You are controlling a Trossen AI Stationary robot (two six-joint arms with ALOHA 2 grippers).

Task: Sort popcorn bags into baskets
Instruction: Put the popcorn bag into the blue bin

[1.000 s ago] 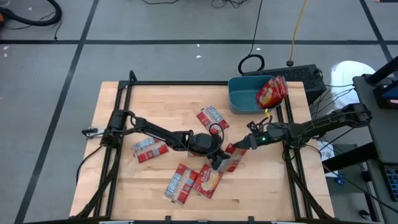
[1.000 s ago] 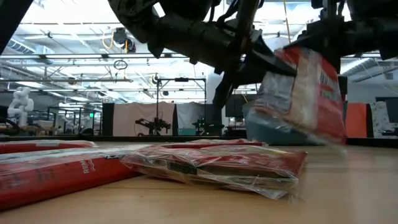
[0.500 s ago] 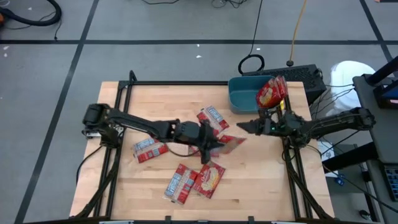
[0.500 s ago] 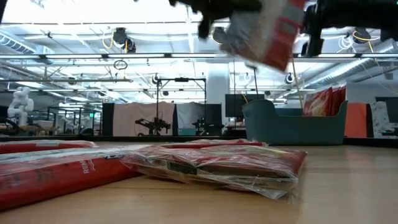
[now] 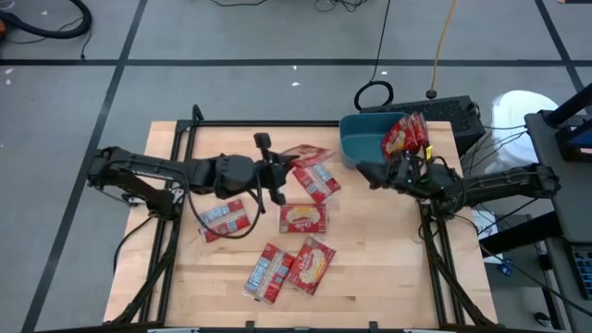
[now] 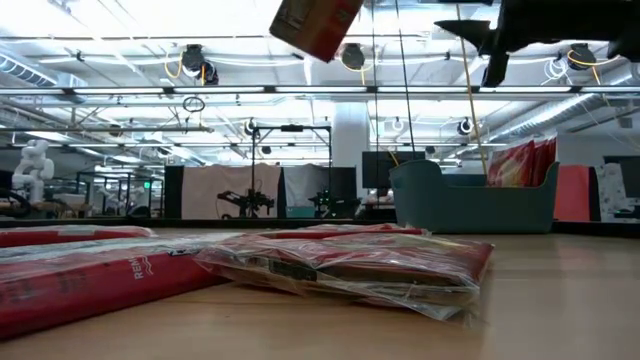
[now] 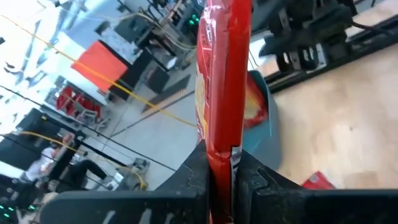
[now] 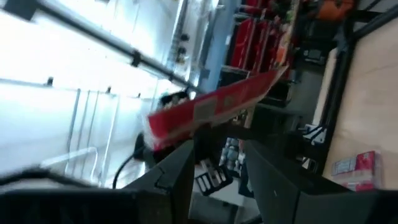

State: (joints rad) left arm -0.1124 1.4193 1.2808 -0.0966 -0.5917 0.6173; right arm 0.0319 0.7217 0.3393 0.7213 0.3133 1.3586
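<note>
My left gripper [image 5: 283, 166] is high over the table's middle, shut on a red popcorn bag [image 5: 307, 153], which shows at the top of the low view [image 6: 315, 20]. Other popcorn bags lie flat on the table [image 5: 303, 218], [image 5: 314, 178], [image 5: 227, 218], [image 5: 313, 265]. The teal basket [image 5: 356, 143] stands at the far right with red bags [image 5: 404, 137] upright in it. My right gripper [image 5: 370, 174] hovers open just near of the basket, with nothing between its fingers [image 8: 180, 171]. My left gripper pinches one end of the bag [image 7: 219, 155] between its two fingers. The fingers lie about level, pointing toward the table's right side. The bag sticks out beyond them, edge-on in the wrist view, and is lifted clear of the table.
More red bags lie at the near middle [image 5: 268, 273]. Black frame rails run along the table's left [image 5: 176, 185] and right [image 5: 430, 231] sides. Bare wood shows at the near right [image 5: 388, 268].
My right gripper has opened, let go of the bag and drawn back up toward the basket. My left gripper has kept the bag, risen with it well above the table, moved toward the far left and rolled, so the bag has turned about.
</note>
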